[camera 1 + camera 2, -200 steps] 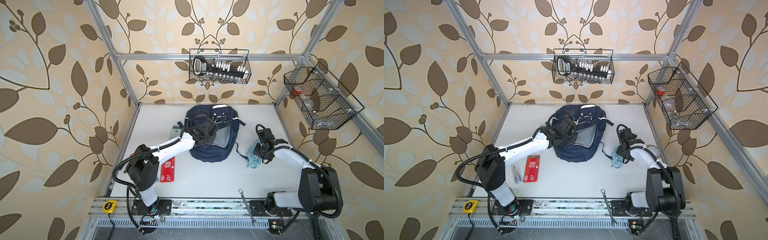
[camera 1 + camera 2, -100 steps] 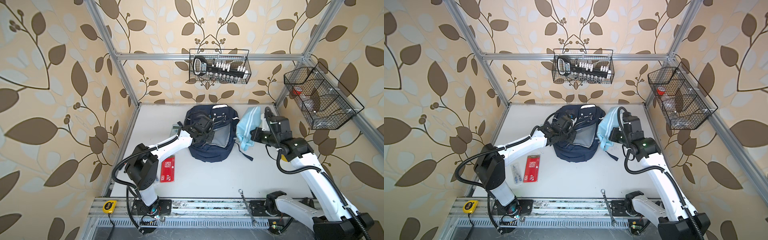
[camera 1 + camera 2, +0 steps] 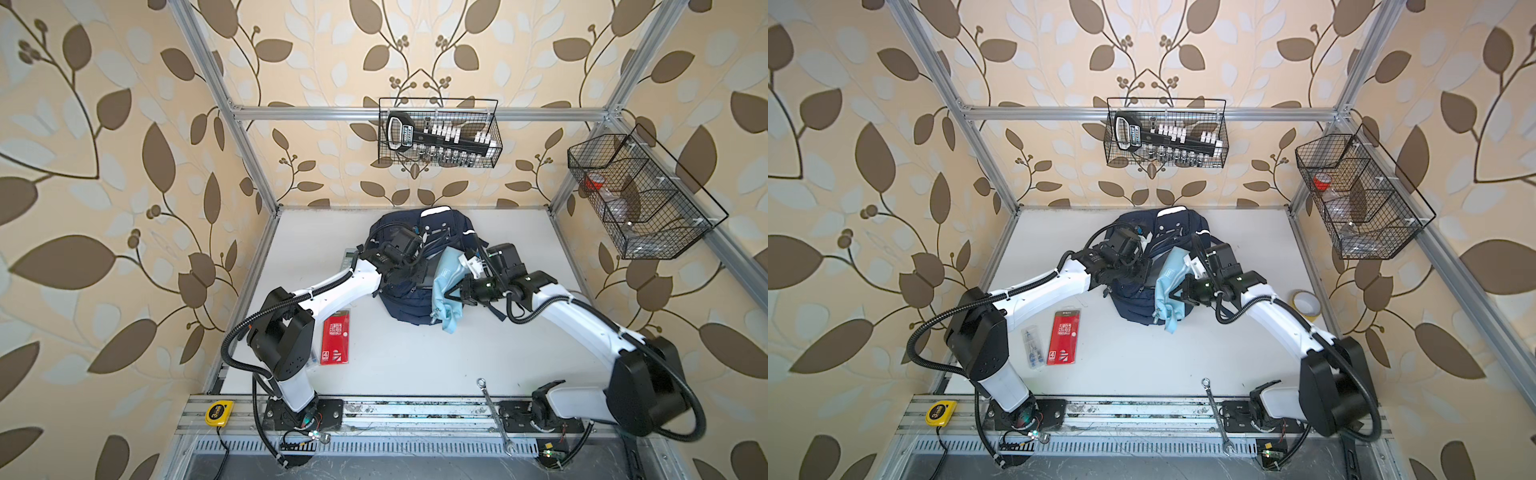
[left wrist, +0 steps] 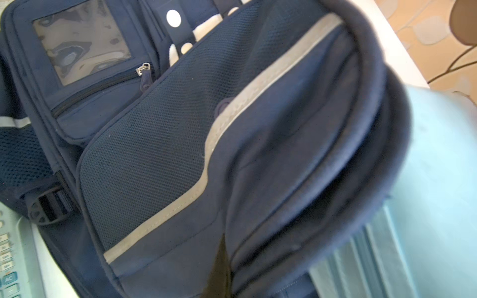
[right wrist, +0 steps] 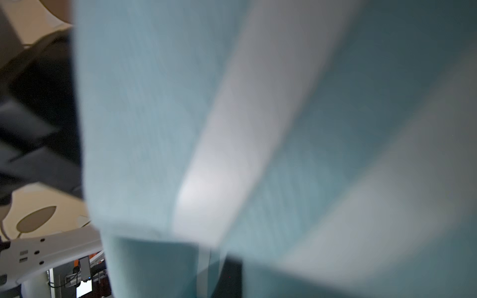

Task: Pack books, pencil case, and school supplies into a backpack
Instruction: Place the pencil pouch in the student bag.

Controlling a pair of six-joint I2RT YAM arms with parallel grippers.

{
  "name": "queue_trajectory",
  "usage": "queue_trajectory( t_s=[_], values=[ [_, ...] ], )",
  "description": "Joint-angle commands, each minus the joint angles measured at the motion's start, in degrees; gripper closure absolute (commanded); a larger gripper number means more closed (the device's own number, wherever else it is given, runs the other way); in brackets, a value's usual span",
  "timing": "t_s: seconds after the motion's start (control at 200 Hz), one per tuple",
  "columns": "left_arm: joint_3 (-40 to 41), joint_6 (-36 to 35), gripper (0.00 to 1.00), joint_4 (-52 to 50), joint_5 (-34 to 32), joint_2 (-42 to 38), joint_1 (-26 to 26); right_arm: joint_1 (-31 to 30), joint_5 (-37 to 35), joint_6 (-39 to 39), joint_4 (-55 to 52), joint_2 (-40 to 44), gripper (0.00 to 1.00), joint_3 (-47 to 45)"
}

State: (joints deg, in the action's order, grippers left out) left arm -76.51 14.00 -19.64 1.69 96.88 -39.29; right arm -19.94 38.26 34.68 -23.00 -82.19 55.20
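Both arms extended inward — left gripper [image 3: 411,275] clamped tight, right gripper [image 3: 448,297] likewise, wrists facing each other.

1 backpack [image 3: 409,305], 1 pencil case [image 3: 446,282], 1 red booklet [image 3: 336,343], 1 calculator [image 4: 10,258], 1 clear box [image 3: 1032,348] w/ blue bits in it. Also 2 robot arms [image 3: 328,291] [image 3: 582,320], 2 wire baskets [image 3: 497,124] [image 3: 665,232], 1 yellow tape measure [image 3: 219,412], 1 wrench [image 3: 494,415] & 1 tape roll [image 3: 1305,303].

Pale teal pencil case [image 5: 144,116] fills almost the whole frame, right up against the lens and badly blurred, with a whitish band [image 5: 227,144] running diagonally across it. Beside it: the left arm's black gripper, leaf-print wallpaper [image 5: 38,214], and a white arm link [image 5: 49,247] with screw holes.
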Motion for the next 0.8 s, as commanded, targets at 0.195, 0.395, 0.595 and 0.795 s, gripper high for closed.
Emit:
queue_trajectory(
  t_s=[0.195,0.395,0.595,0.795],
  values=[
    [1.01,-0.02,1.0,7.68,4.43,-9.81,-0.27,2.93,-2.88,1.56,5.43,-10.53,1.0,0.06],
    [-0.41,-0.08,1.0,7.5,7.98,-8.79,-0.26,2.98,-3.18,1.21,6.47,-10.08,1.0,-1.89],
    [0.03,-0.95,1.0,8.21,14.48,-6.81,-1.68,2.98,-4.61,11.0,16.06,-16.72,1.0,9.6],
    [-1.97,-1.86,1.0,5.93,19.14,-6.0,-2.63,0.54,-8.36,27.19,40.87,-23.6,1.0,12.44]
  ],
)
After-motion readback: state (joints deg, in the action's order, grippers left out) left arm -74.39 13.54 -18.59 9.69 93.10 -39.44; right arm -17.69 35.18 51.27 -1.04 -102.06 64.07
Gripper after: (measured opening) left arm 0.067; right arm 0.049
